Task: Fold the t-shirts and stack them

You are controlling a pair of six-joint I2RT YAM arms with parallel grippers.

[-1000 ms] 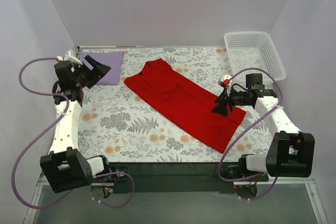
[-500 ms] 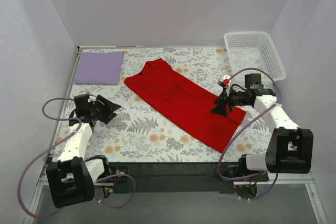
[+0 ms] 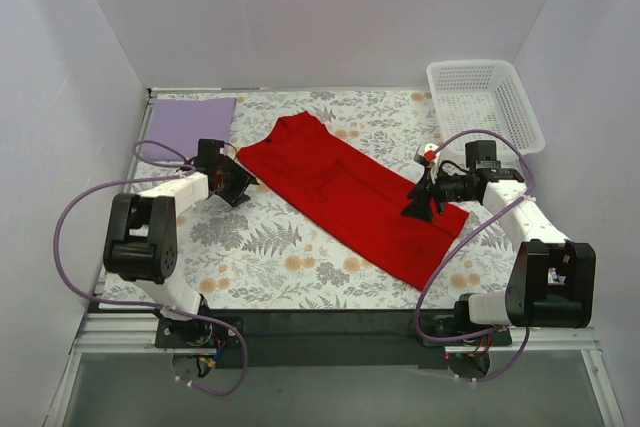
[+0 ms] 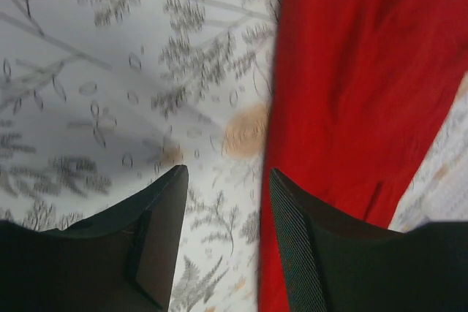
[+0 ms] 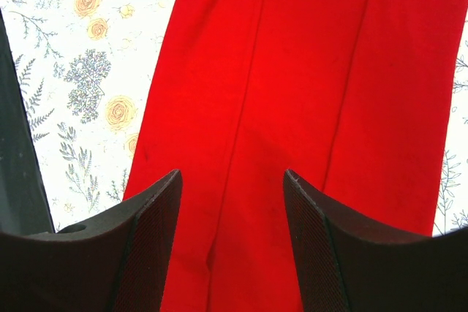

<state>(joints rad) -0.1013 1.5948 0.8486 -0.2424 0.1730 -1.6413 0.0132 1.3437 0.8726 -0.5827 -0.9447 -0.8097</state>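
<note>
The left gripper (image 4: 227,174) and right gripper (image 5: 232,177) are held spread. The red t-shirt (image 3: 350,197) is positioned edge-on beside one left fingertip and beneath both right fingers, presumably for pinching opposite ends.

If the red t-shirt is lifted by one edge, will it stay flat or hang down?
It would probably hang limp: the red t-shirt lies thin, with soft fold creases. Likely light; pushing may bunch it, not slide it.

The left arm rises short from its base and bends inward at the elbow; the left gripper (image 3: 237,186) sits low, fingers parted; the right arm stretches inward as well; the right gripper (image 3: 419,204) tips downward, fingers spread wide.
</note>
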